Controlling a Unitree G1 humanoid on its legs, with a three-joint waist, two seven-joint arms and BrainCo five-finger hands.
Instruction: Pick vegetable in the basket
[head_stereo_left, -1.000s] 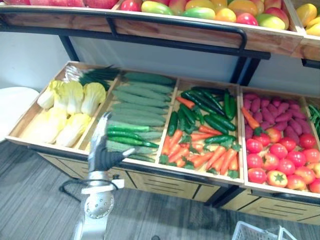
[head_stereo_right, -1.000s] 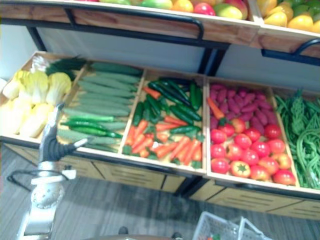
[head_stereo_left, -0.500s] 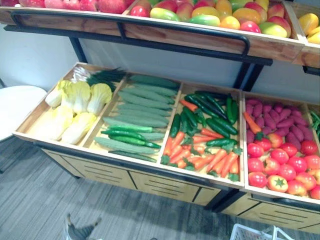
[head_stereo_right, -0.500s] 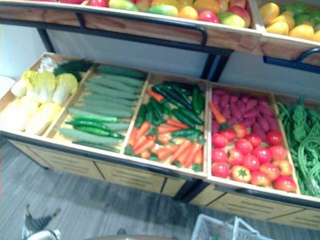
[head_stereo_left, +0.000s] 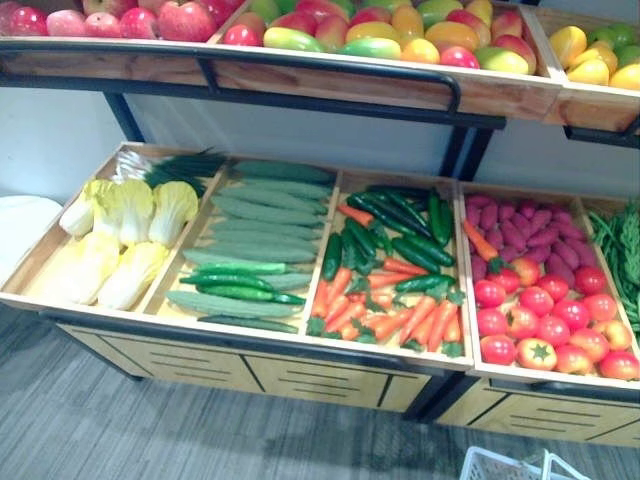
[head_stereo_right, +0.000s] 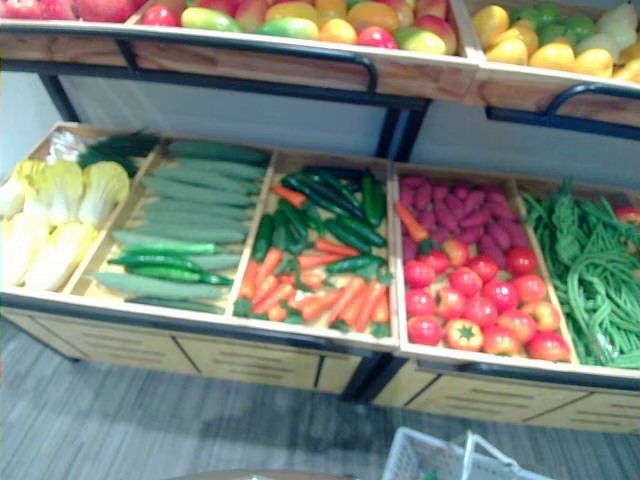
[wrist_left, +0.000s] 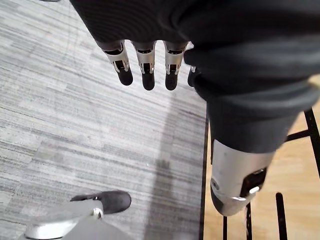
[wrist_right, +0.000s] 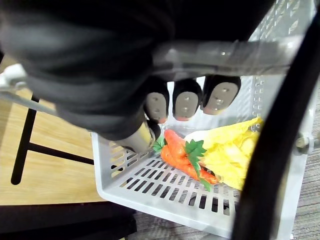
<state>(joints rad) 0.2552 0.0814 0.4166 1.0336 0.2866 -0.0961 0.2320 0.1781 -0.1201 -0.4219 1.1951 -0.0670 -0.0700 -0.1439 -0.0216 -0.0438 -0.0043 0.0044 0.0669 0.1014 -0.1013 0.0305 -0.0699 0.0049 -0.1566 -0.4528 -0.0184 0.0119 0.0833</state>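
The white basket (wrist_right: 165, 190) hangs from the right hand (wrist_right: 185, 102), whose fingers are curled round the handle (wrist_right: 230, 50) that crosses above it. Inside, close to one wall, lie carrots (wrist_right: 182, 157) with green tops, touching a pale yellow cabbage (wrist_right: 227, 152). Seen from the head, the basket's rim shows low down in front of the right end of the lower shelf (head_stereo_left: 250, 338), just above the grey floor (wrist_left: 75, 125). The left hand (wrist_left: 146, 62) hangs over that floor beside the stand, its fingers straight and loose, with nothing in them. The lower shelf is split into wooden compartments. At the left end are yellow-green cabbage heads (head_stereo_left: 110, 240), with spring onions (head_stereo_left: 185, 160) in the back left corner. Next come long cucumbers (head_stereo_left: 260, 220) laid crosswise. The middle compartment has loose carrots (head_stereo_left: 400, 320) along the front edge and dark green peppers (head_stereo_left: 400, 225) behind them. Toward the right end, tomatoes (head_stereo_left: 545, 320) fill the front and purple sweet potatoes (head_stereo_left: 525, 225) the back, and one stray carrot lies next to the divider beside them. Green beans (head_stereo_right: 590, 280) take the far right end. The upper shelf (head_stereo_left: 500, 95), loaded with apples and mangoes (head_stereo_left: 400, 25), juts out over the back edge of the lower shelf. A black rail (head_stereo_left: 330, 68) runs along its front, above the rear rows of vegetables.
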